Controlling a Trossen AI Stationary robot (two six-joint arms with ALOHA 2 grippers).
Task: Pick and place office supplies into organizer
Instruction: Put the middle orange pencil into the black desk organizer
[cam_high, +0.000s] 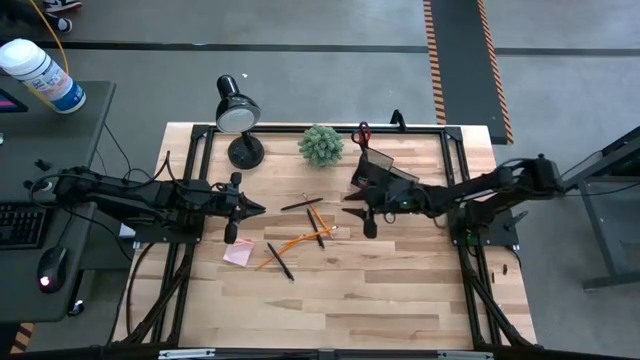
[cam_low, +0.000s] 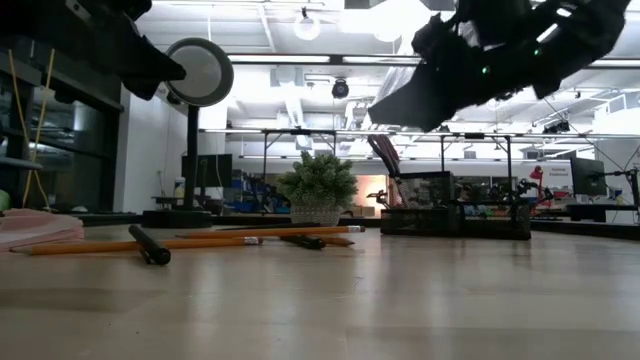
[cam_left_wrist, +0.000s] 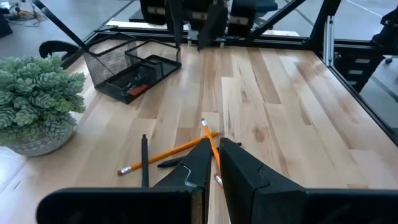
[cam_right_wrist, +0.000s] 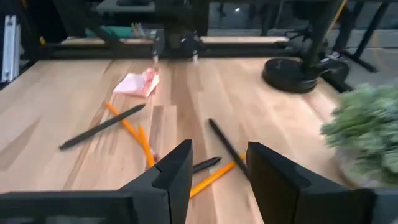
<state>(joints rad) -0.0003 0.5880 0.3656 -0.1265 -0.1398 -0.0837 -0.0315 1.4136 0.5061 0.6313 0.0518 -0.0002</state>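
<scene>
Overhead, right tool (cam_high: 348, 205) reaches level toward pencils (cam_high: 318, 222), fingers spread, empty; left tool (cam_high: 258, 208) opposite, pressed together.

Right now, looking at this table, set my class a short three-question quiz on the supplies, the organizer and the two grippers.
1. True or false: the red scissors stand in the organizer.
2. Which gripper has its fingers open with nothing between them? A) left gripper B) right gripper
3. Fill in: the pink sticky pad lies on the table nearest the ____ gripper.

Key: 1 true; 2 B; 3 left.
</scene>
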